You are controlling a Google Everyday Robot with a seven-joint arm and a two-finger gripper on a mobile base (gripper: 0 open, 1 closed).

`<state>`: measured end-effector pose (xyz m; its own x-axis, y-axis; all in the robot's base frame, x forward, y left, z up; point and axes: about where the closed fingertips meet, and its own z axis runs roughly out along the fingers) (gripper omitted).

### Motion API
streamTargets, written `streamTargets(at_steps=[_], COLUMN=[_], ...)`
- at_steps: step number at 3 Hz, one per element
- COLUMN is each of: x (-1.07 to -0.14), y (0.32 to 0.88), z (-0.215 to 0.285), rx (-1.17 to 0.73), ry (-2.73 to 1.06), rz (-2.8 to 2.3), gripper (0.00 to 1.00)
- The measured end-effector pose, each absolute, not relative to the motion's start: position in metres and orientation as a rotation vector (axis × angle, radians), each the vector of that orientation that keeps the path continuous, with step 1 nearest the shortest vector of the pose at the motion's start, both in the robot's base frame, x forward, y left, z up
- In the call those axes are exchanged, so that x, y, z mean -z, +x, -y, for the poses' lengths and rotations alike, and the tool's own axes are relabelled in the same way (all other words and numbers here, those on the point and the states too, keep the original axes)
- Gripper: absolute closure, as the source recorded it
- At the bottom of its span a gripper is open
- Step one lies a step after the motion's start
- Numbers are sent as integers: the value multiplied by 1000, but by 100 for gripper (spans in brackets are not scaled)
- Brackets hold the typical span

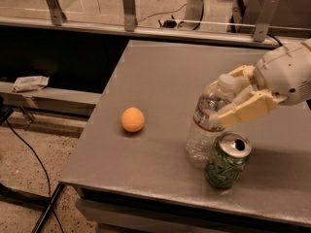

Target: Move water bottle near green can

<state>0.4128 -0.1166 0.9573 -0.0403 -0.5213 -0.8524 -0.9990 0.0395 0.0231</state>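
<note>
The water bottle (200, 132), clear with a white cap and a red-edged white label, stands at the front right of the grey table (170, 67), leaning slightly. The green can (226, 162) with its silver top stands just to the bottle's right and front, almost touching it. My gripper (221, 99) reaches in from the right and is opening at the bottle's upper part, one cream finger (245, 109) across the front and the other behind the cap.
An orange ball (132, 119) lies on the table to the left of the bottle. The table's front edge runs close below the can. A rail with metal posts (129, 6) runs behind the table. Cables lie on the floor at left.
</note>
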Motion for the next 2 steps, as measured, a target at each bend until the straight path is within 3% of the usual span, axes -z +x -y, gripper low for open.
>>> streamTargets(at_steps=[1,2], x=[-950,-950], y=[410,410], z=[111,110], rx=[-877,-874], ry=[-1585,-1589], rz=[-1635,-1633], gripper=[5,0])
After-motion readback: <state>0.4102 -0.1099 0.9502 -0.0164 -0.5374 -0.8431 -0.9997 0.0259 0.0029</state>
